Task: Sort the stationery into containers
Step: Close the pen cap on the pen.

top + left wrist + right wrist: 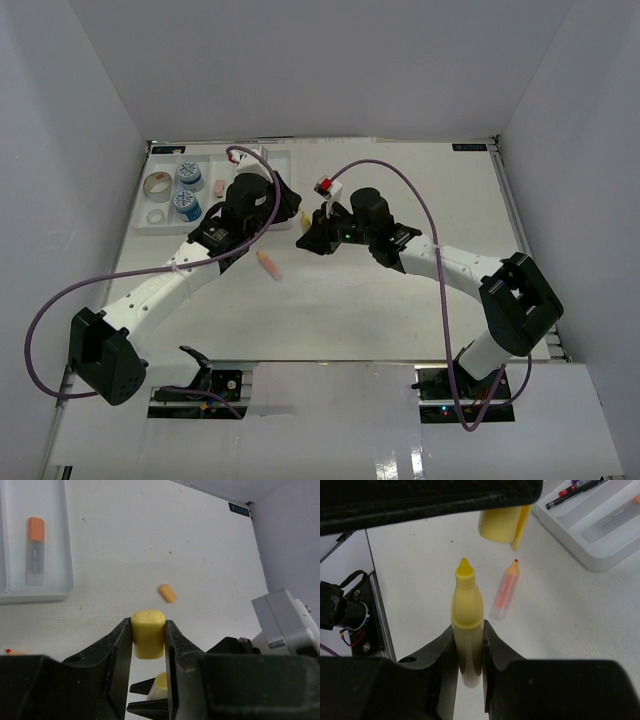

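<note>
- Left gripper (148, 626), jaws narrowed, pinches a yellow cap (148, 641).
- Right gripper (468, 630) clamps an uncapped yellow marker (466, 597).
- Grey print on the orange-capped marker (35, 550) in the tray (35, 595) is unreadable.

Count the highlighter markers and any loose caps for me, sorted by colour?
yellow marker, in the right fingers: 1
orange markers: 2, one uncapped, one capped in the tray
yellow cap, in the left fingers: 1
orange cap, lying loose: 1
Total: 5
</note>
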{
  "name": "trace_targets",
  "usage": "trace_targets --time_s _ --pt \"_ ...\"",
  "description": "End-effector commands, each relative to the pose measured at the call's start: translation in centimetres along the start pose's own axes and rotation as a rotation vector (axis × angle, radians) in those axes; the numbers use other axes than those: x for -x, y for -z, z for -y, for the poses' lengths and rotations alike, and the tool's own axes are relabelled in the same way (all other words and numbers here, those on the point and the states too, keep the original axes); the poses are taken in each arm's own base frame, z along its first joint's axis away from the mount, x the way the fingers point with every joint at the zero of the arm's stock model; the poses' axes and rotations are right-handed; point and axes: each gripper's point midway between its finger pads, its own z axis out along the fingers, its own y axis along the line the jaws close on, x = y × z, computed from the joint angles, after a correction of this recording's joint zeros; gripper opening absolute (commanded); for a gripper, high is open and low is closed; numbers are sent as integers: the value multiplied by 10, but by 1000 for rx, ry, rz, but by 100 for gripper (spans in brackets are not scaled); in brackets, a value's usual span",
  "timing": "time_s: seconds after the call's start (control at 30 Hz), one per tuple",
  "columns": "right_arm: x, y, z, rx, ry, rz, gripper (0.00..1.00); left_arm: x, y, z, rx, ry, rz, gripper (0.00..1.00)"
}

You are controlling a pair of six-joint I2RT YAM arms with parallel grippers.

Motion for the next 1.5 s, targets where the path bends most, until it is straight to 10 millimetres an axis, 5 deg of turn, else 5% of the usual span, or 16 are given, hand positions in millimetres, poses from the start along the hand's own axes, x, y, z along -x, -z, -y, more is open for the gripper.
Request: trace_targets --time_s 0.0,1.47 --pt "26 -6 -12 42 29 61 8 21 16 19 -90 4 68 0" --pt "23 -11 -3 20 16 27 8 26 27 32 -193 -73 130 0"
